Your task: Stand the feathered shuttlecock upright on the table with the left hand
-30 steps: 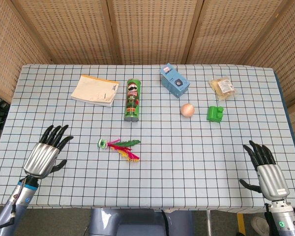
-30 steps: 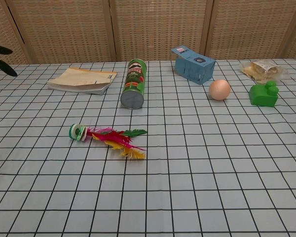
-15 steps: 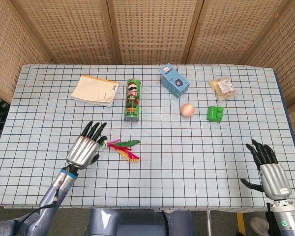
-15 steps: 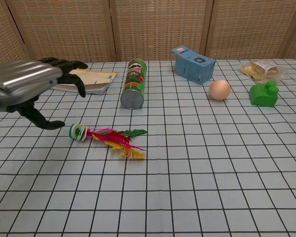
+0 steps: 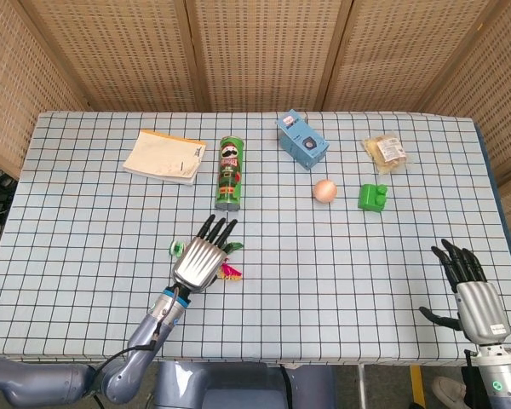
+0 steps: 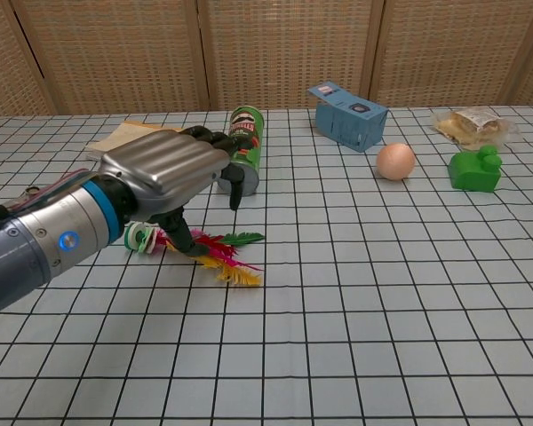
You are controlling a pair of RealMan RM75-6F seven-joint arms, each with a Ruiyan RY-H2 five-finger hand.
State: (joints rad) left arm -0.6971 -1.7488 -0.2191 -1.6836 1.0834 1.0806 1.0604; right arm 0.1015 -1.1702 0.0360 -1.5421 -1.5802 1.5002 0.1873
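Note:
The feathered shuttlecock (image 6: 215,253) lies on its side on the checked table, green-and-white base (image 5: 177,249) to the left, red, yellow and green feathers to the right. My left hand (image 5: 201,258) hovers directly over it with fingers spread, palm down, covering most of the feathers in the head view; in the chest view my left hand (image 6: 167,169) holds nothing, its thumb hanging near the feathers. My right hand (image 5: 474,294) hovers open above the table's near right edge.
A green chip can (image 5: 229,173) lies just beyond the left hand's fingertips. A notebook (image 5: 164,157) sits at the back left. A blue box (image 5: 301,140), an egg (image 5: 324,190), a green block (image 5: 373,198) and a snack bag (image 5: 385,152) stand at the back right.
My left hand has swept right from the table's left edge to above the shuttlecock. The shuttlecock has not moved. The right hand has barely moved.

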